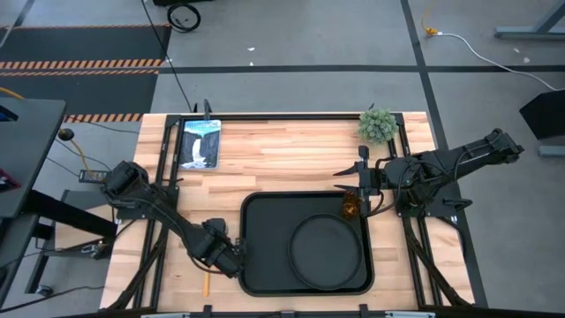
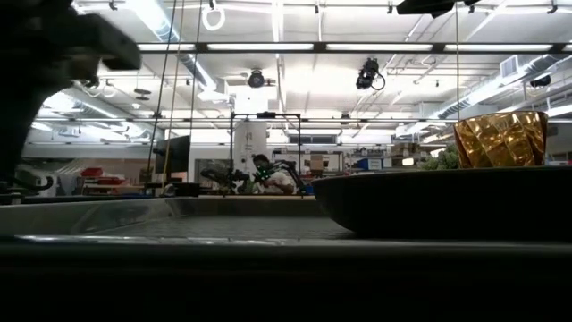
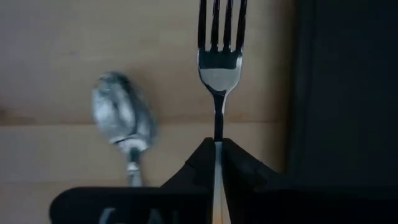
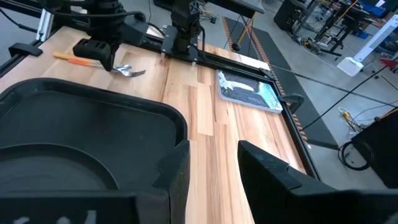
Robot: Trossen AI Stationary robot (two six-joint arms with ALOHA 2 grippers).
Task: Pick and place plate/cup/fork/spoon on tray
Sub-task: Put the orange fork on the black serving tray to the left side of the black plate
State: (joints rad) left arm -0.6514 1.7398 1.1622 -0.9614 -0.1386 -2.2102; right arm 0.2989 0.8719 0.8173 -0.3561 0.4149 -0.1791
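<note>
Claw [image 3: 217, 163] of the left arm pinches the fork [image 3: 219, 59] by its neck beside the tray [image 1: 256, 256], leaving the spoon [image 3: 122, 121] on the desk [image 1: 282, 150], while the right claw [image 4: 211, 165] waits partly open.

The tray [image 1: 265, 265] and plate [image 1: 322, 252] are matte black, the cup [image 2: 500, 139] amber with a faceted pattern. The fork [image 3: 219, 68] and spoon [image 3: 121, 118] heads are silver; the table [image 1: 282, 159] is pale striped wood.

Black plate [image 1: 325, 250] and amber cup [image 1: 350, 207] sit on the tray [image 1: 265, 256]; fork [image 3: 221, 56] and spoon [image 3: 121, 118] lie beside it, seemingly parallel.
</note>
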